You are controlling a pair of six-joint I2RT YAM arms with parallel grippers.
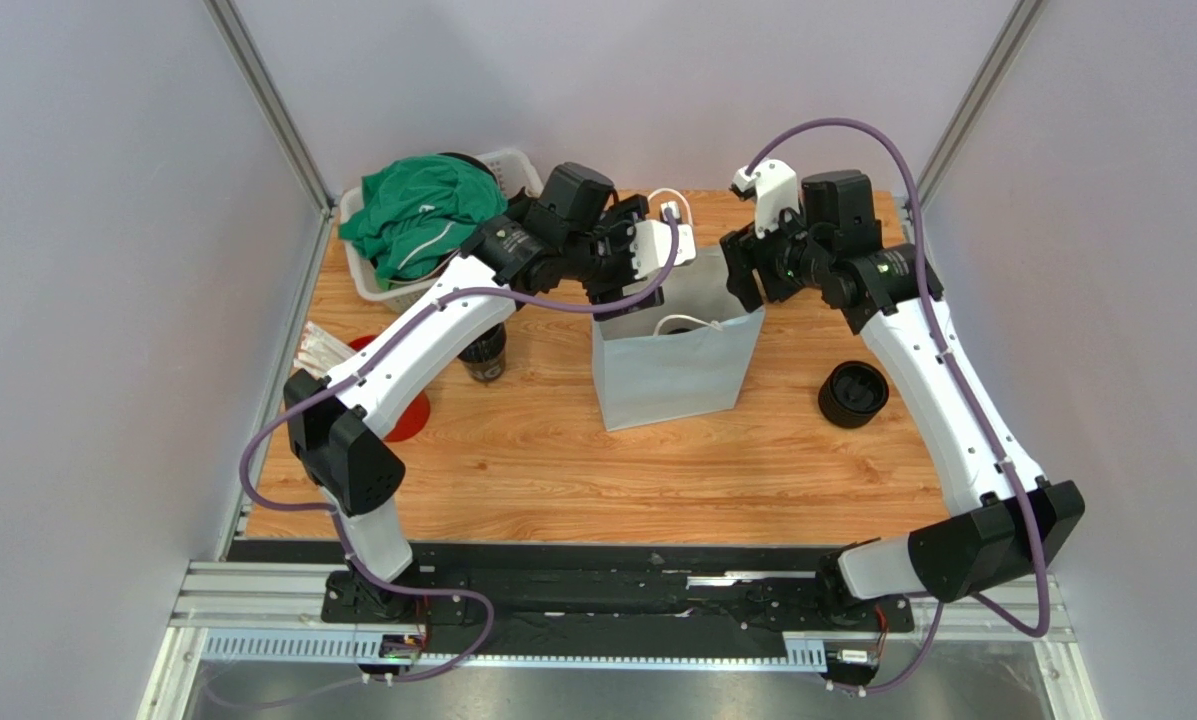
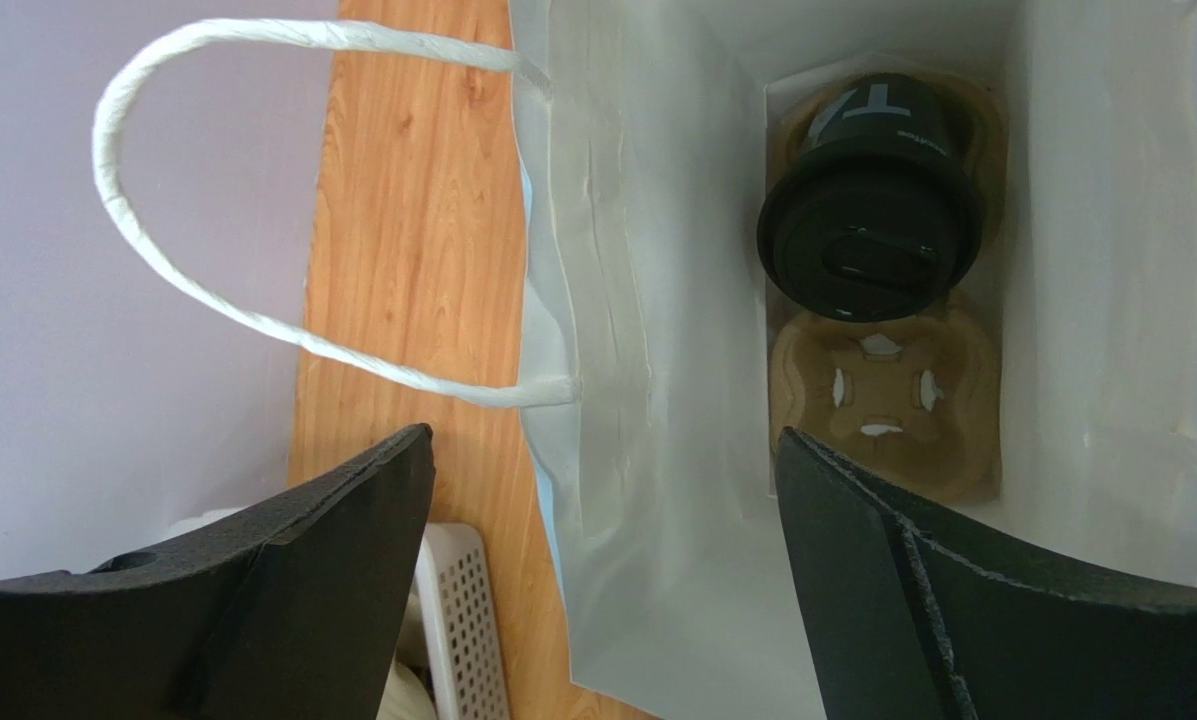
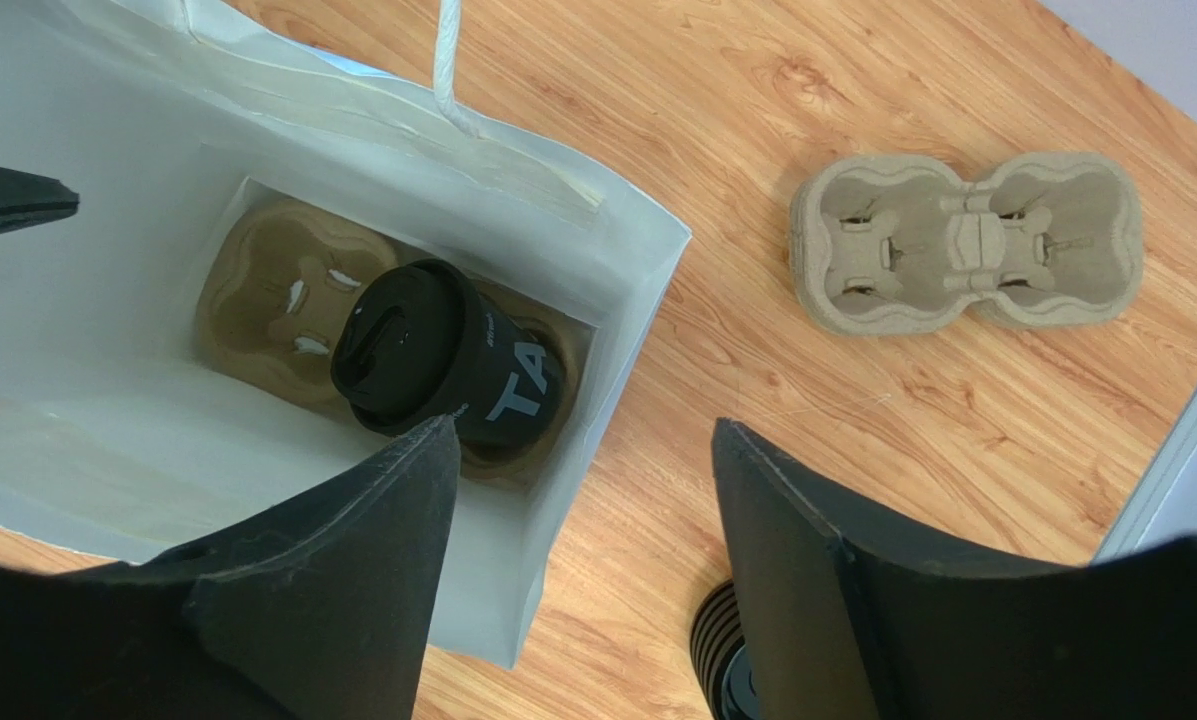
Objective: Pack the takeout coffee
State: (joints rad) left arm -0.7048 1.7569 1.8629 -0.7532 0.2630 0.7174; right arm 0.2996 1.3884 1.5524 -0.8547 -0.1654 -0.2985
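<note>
The takeout coffee [image 2: 870, 203] is sitting deep inside the white paper bag [image 1: 679, 368], in one round pocket of a brown cup carrier [image 2: 882, 398] that is lying on the bag's bottom. The left gripper [image 2: 604, 450] is hanging over the bag's mouth with its jaws spread wide and is gripping nothing. The cup is lying below and beyond its fingers, nearer to the right one and well apart from both.

The right gripper [image 3: 585, 432] is also gaping wide and empty, and the cup is showing just beside the tip of one finger, far below it.

The cup is matte black paper with white letters and a round black lid. The bag is smooth, creased paper with twisted cord handles. The carrier is looking like rough moulded pulp. A second carrier [image 3: 965, 240] is resting on the wood-grain table [image 3: 860, 450].
</note>
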